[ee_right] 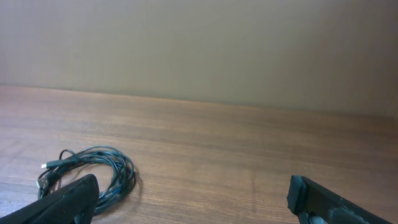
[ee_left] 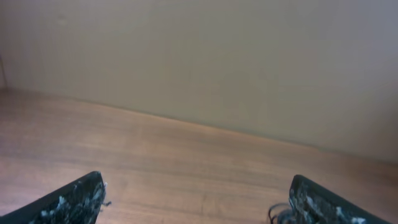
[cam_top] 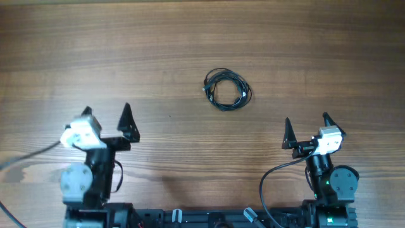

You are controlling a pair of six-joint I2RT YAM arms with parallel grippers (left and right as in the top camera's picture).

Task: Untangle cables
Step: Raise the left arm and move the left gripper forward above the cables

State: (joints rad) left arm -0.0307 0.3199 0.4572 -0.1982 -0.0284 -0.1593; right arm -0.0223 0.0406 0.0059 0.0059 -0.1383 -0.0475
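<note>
Matt wood-grain table (cam_top: 190, 38); glossy black cables (cam_top: 228, 90).

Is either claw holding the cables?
No, the cables lie coiled on the table, apart from the open left gripper and right gripper.

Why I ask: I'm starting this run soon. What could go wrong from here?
The cables lie in one tight coil, so open jaws may pinch several strands and pull the tangle tighter.
They are thin and flat on the table; a grasp may miss or scrape the wood.
The left wrist view barely shows the coil, so that arm may aim poorly.
</note>
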